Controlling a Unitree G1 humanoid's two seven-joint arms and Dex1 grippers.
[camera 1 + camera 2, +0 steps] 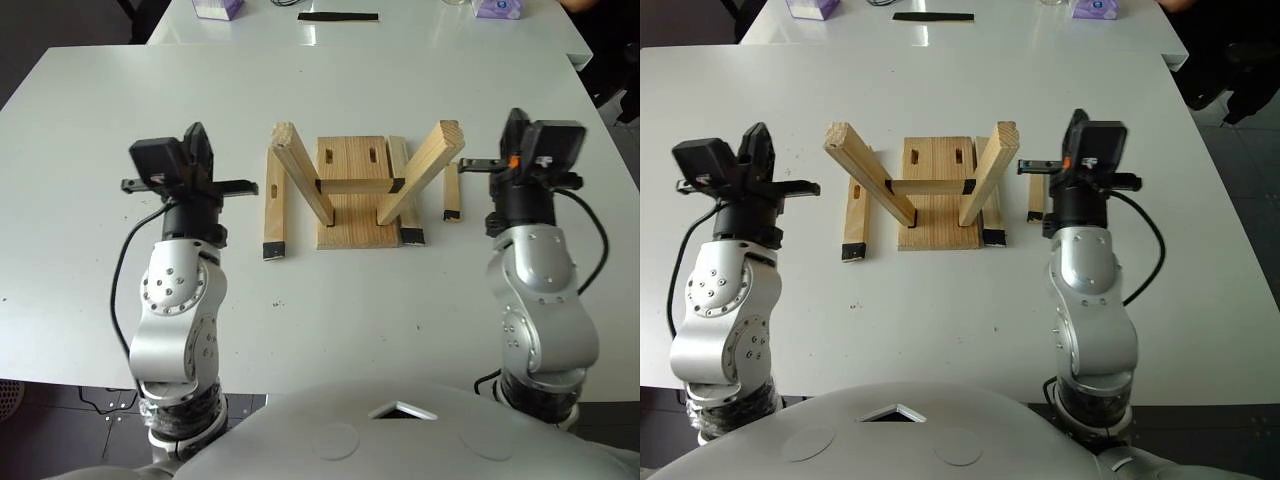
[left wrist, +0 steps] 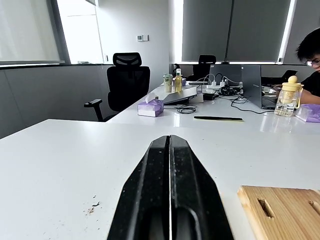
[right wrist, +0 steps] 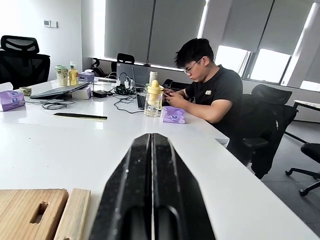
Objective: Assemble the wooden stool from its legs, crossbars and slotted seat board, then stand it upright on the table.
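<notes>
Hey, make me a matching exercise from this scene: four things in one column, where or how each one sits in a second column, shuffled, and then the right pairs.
Things:
1. seat board
2. joined leg pair
3. short loose bar
4. left gripper

Places or states:
A. shut, left of all the stool parts
B. lying flat, right of the board
C. flat on the table, slots up
D. standing on the board, legs leaning apart

Pairs: 1-C, 2-D, 3-B, 4-A.
</notes>
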